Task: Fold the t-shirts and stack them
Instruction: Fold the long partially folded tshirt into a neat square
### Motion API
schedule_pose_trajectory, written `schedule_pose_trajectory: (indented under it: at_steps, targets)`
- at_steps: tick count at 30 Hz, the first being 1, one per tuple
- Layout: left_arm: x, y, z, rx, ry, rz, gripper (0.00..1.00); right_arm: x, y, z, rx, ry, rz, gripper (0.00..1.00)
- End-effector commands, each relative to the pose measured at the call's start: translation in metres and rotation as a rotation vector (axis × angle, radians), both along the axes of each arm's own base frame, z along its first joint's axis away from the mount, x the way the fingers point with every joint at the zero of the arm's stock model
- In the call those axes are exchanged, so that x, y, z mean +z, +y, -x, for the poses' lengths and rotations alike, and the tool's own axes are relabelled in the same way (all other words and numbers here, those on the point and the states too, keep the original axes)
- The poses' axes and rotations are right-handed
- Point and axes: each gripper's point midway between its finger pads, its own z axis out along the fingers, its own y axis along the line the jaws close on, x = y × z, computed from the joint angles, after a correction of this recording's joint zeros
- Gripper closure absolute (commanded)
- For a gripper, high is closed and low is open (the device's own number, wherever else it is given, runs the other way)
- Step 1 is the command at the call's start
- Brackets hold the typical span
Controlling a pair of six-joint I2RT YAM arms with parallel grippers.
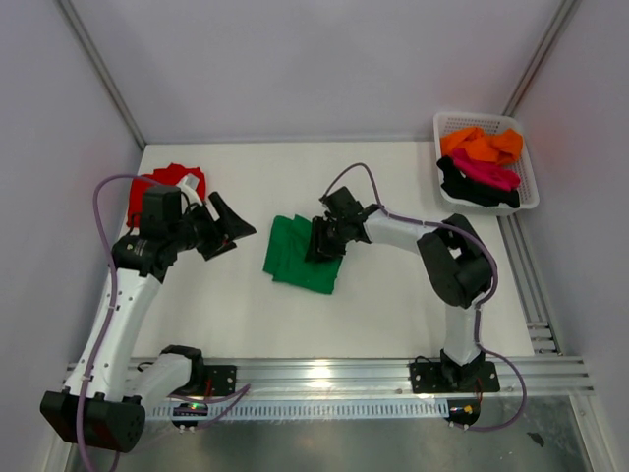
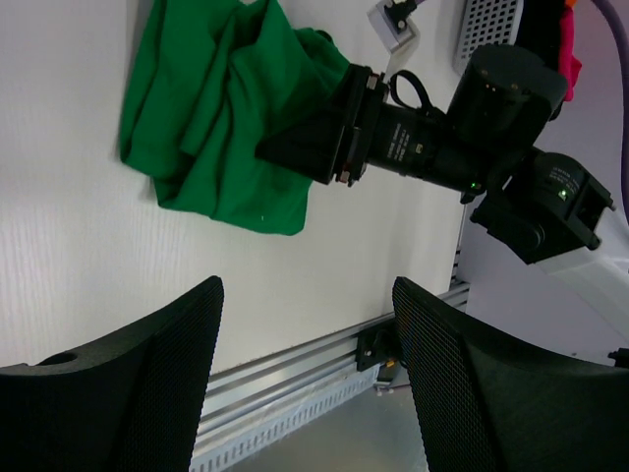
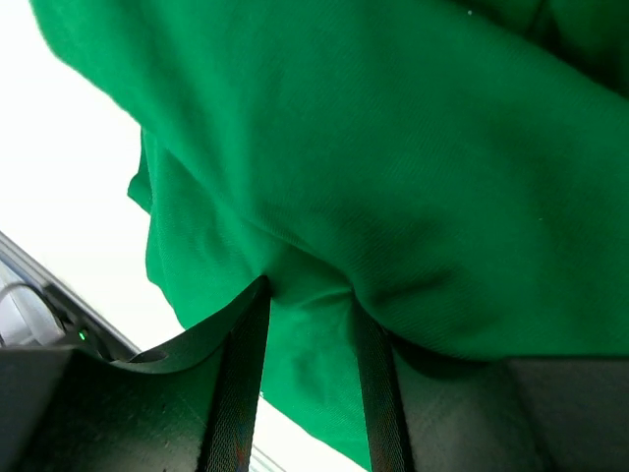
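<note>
A bright green t-shirt [image 1: 293, 258] lies crumpled near the middle of the white table. My right gripper [image 1: 322, 241] presses down on its right part. In the right wrist view a bunch of the green t-shirt [image 3: 393, 147] lies under the two parted fingers of the right gripper [image 3: 310, 295]. My left gripper [image 1: 224, 228] hovers left of the shirt, open and empty. The left wrist view shows the green t-shirt [image 2: 211, 118] beyond the left gripper [image 2: 307, 295]. A red t-shirt [image 1: 162, 185] lies at the back left, partly behind the left arm.
A white mesh basket [image 1: 531, 187] at the back right holds an orange t-shirt [image 1: 482, 145], a magenta one [image 1: 486, 172] and a black one [image 1: 472, 189]. An aluminium rail [image 1: 334, 374] runs along the near edge. Grey walls close the sides.
</note>
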Motion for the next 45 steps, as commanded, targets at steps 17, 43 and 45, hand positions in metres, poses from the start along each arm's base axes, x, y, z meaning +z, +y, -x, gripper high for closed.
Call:
schedule_pose_trajectory:
  at_steps: [17, 43, 45]
  targets:
    - [0.001, -0.004, -0.002, -0.02, -0.008, 0.015, 0.27, 0.026, -0.047, 0.007, -0.186, -0.09, 0.189, 0.57]
    - [-0.004, 0.001, 0.014, -0.001, -0.013, 0.014, 0.28, 0.189, 0.005, -0.029, 0.306, -0.824, 0.133, 0.58]
    - [-0.006, 0.0, 0.013, 0.0, -0.006, 0.014, 0.27, 0.185, 0.001, -0.021, 0.374, -0.839, 0.183, 0.58]
